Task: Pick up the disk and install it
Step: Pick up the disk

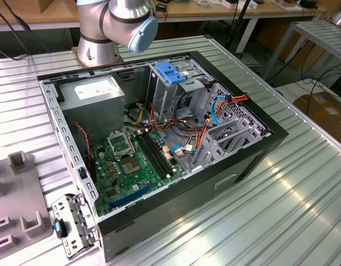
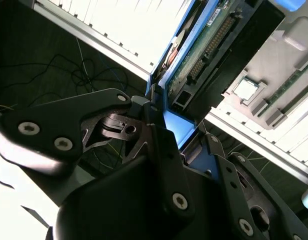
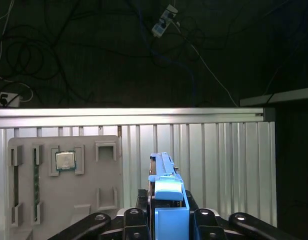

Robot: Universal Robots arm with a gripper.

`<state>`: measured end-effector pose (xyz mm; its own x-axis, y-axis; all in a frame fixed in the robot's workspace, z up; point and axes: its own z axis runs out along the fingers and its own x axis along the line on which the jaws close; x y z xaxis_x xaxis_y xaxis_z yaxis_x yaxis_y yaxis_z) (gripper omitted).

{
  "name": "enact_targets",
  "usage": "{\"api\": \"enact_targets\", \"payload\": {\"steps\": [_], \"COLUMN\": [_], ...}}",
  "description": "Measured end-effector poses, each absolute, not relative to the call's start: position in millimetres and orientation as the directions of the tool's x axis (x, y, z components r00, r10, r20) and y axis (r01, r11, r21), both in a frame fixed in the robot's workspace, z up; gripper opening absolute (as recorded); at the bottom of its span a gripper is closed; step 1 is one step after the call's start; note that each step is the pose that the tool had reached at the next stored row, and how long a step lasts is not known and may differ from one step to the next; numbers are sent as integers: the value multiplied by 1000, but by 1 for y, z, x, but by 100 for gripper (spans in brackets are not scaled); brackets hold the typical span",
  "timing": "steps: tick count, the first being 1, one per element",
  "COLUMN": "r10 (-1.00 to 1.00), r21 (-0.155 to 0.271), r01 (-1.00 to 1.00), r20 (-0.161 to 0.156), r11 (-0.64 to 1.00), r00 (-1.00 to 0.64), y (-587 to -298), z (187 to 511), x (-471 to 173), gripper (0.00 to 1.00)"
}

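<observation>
The ribbed metal counter [image 1: 292,210] is carrying an open black case [image 1: 176,213], which is housing a green motherboard [image 1: 132,166] and tangled wires. In the first wrist view, a grey moulded tray [image 3: 109,175] is cradling a square chip [image 3: 65,161]. The black tool [image 3: 169,216] is pinching the flat, blue-railed disk [image 3: 166,182], which is showing against the counter's ribs beside the tray, its lower end hidden.
</observation>
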<state>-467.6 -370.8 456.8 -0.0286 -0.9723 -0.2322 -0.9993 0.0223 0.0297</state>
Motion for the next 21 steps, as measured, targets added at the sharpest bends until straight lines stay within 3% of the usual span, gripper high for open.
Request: {"api": "enact_targets", "payload": {"steps": [5, 11, 21], "r10": [-973, -981, -983], "r21": [30, 29, 29], "r01": [-999, -999, -999], "r20": [-228, -190, -184], "r11": [22, 23, 24], "r00": [-29, -28, -29], "y": [-371, -371, -371], "z": [457, 458, 467], "x": [-467, -468, -467], "gripper": [37, 37, 37]}}
